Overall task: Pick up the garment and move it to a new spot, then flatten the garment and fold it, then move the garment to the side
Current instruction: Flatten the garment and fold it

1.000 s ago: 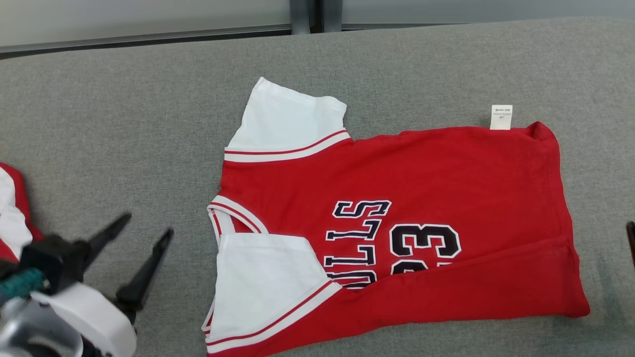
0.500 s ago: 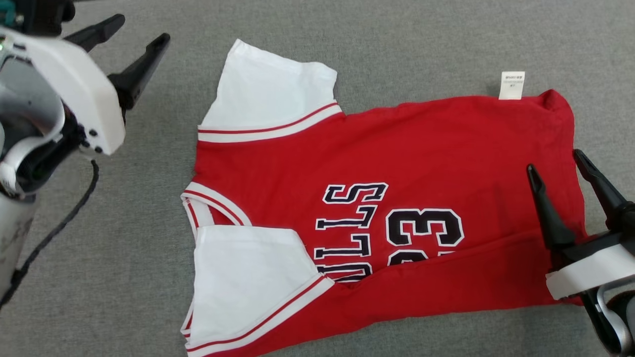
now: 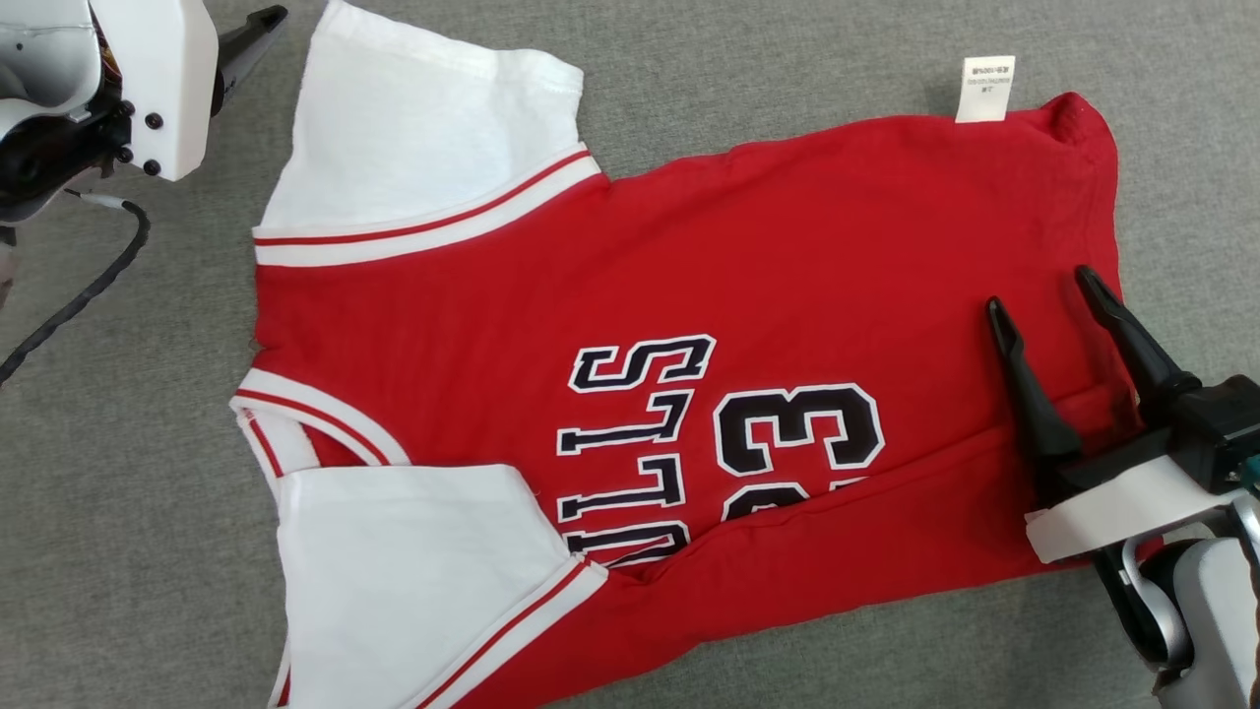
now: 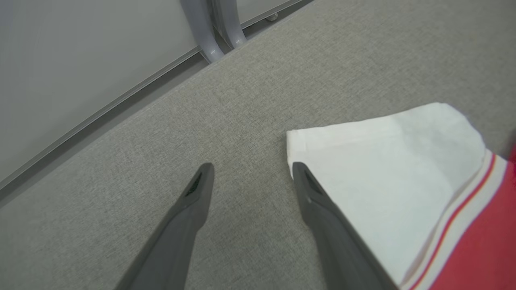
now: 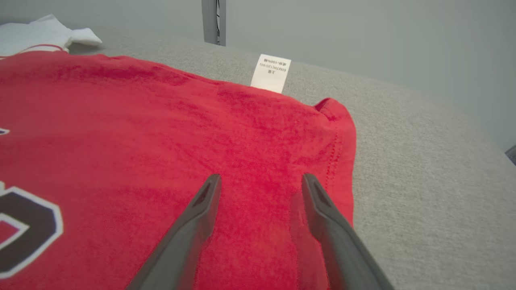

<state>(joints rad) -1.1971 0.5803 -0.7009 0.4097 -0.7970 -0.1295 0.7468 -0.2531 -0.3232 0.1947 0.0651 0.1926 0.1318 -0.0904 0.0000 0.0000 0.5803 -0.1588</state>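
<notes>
On the grey cloth surface [image 3: 148, 492] lay the soft, light red jersey [image 3: 689, 276], probably best pinched at sleeve corner and hem, where the left gripper [image 4: 252, 167] and right gripper [image 3: 1039, 289] hovered wide open.

Dark letters [image 3: 635, 443] "ULLS" and a number [image 3: 797, 428] "3" cross the red shirt [image 3: 787, 226]; the white tag [image 3: 986, 89] carries print too small to read.

The red fabric jersey shirt [image 3: 787, 246] has white sleeves [image 3: 413, 128], red-and-white striped trim [image 3: 423, 228], black white-edged lettering [image 3: 640, 433] and a white label [image 3: 985, 89]; the woven-cloth counter [image 3: 148, 473] is plain grey.
</notes>
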